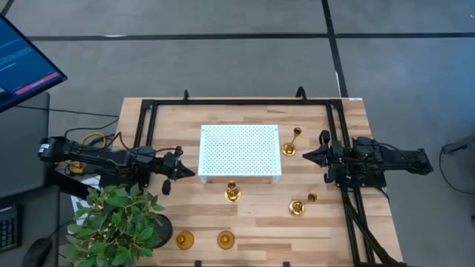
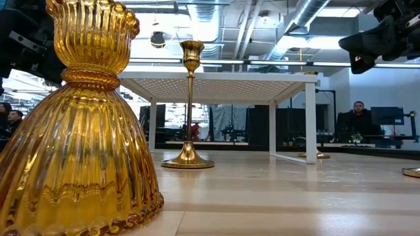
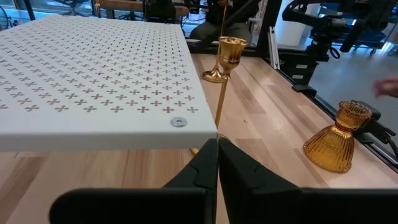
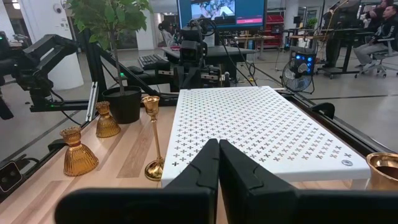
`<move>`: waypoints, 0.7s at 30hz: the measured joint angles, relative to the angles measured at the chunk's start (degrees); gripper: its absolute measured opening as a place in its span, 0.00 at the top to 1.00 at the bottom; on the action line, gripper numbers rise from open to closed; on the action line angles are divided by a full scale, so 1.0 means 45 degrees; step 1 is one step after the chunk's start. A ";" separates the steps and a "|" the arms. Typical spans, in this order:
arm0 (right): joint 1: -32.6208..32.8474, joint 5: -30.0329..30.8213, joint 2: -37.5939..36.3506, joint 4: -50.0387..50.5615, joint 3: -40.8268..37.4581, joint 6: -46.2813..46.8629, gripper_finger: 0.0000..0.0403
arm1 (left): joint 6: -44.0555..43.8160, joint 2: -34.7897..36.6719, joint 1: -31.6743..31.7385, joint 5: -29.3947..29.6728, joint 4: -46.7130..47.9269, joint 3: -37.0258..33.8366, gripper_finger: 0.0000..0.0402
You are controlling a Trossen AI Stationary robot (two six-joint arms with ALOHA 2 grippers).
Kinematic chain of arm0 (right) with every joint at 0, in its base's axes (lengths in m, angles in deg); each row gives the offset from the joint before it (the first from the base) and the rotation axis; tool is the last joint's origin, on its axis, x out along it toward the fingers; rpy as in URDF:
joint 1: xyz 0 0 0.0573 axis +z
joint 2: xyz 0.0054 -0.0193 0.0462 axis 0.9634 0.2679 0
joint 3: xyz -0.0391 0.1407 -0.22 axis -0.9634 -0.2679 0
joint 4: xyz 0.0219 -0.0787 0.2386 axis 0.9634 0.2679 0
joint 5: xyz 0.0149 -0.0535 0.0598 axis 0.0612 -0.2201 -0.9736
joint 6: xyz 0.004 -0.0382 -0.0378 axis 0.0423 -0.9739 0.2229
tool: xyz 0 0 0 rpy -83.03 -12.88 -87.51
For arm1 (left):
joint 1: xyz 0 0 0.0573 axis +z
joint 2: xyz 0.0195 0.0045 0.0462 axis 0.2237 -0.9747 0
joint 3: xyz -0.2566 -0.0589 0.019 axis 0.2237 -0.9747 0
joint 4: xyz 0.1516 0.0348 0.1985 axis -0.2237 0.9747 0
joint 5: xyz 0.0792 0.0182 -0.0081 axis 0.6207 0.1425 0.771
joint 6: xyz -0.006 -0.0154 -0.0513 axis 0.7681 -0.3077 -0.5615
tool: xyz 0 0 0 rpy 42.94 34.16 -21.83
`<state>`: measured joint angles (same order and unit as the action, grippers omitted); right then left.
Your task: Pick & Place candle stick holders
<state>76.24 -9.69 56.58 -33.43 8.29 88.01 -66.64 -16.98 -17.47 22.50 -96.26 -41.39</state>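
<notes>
The left gripper (image 1: 187,173) hovered near the bench's (image 1: 319,230) left edge, beside the white tray (image 1: 240,152), its fingers pressed together and holding nothing. The right gripper (image 1: 306,156) waited near the right edge, fingers likewise closed and empty. One tall candle holder (image 1: 232,193) stood just in front of the tray, another holder (image 1: 291,145) at the tray's right side, a third (image 1: 297,208) toward the front right, and two squat amber holders (image 1: 185,239) (image 1: 225,239) stood by the front edge near a potted plant (image 1: 119,222).

Glossy ribbed amber holder (image 2: 79,124), matt white perforated tray (image 1: 239,150), pale wood table (image 1: 319,230).
</notes>
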 joint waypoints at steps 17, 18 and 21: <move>0.0000 0.0000 0.0002 0.0000 -0.0002 0.0000 1.00 | 0.0004 0.0000 0.0001 0.0005 0.0000 0.0004 0.97; 0.0000 0.0000 0.0002 0.0000 0.0002 -0.0001 1.00 | 0.0000 -0.0005 0.0001 0.0005 -0.0009 0.0004 0.97; 0.0000 0.0000 0.0002 0.0000 0.0003 0.0000 1.00 | 0.0000 -0.0005 0.0001 0.0173 -0.0360 0.0004 0.97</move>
<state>76.24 -9.69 56.59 -33.43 8.30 88.01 -66.64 -17.00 -17.46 23.27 -97.88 -41.37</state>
